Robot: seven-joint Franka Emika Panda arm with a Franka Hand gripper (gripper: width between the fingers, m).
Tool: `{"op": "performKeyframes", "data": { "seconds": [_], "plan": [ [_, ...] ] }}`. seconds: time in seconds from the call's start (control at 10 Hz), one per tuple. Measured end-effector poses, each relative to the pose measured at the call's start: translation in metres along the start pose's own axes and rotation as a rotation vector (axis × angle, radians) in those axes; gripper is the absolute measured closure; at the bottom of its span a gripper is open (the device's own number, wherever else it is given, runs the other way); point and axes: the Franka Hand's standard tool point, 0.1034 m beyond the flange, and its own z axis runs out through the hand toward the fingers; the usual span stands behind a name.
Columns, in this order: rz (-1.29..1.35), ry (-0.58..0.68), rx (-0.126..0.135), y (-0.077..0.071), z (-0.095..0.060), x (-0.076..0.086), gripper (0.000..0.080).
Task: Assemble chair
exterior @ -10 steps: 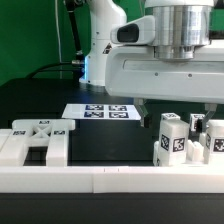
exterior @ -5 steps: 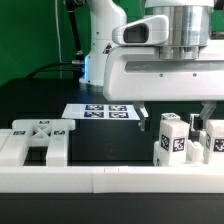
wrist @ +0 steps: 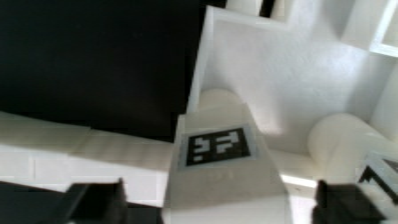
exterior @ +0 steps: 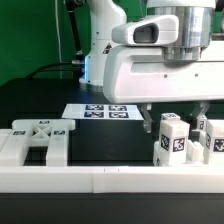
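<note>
A chunky white chair leg (exterior: 172, 138) with black-and-white tags stands upright at the exterior view's right, behind the white border wall. My gripper (exterior: 175, 114) hangs over it, one finger (exterior: 146, 112) on each side of its top. In the wrist view the tagged leg (wrist: 217, 145) rises between the dark fingertips (wrist: 89, 200), and a thin gap shows on either side, so my gripper (wrist: 228, 206) is open around it. More white chair pieces (exterior: 211, 140) stand just to the right of the leg. A larger tagged chair part (exterior: 40, 140) lies at the left.
The marker board (exterior: 100, 112) lies flat on the black table behind the parts. A long white border wall (exterior: 110, 180) runs along the front. The robot's white base (exterior: 100, 45) stands at the back, before a green backdrop.
The two fingers have drawn closer together around the top of the upright leg. The leg and the other parts have not moved.
</note>
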Motion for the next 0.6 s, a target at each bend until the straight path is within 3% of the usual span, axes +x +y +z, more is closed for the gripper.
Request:
{"op": "performKeyframes", "data": {
  "seconds": [0.1, 0.2, 0.6],
  "plan": [
    [0.016, 0.000, 0.000, 0.0000, 0.0000, 0.0000, 0.0448],
    [0.029, 0.000, 0.000, 0.0002, 0.0000, 0.0000, 0.0511],
    [0.320, 0.000, 0.001, -0.0001, -0.0001, 0.0002, 0.0510]
  ]
}}
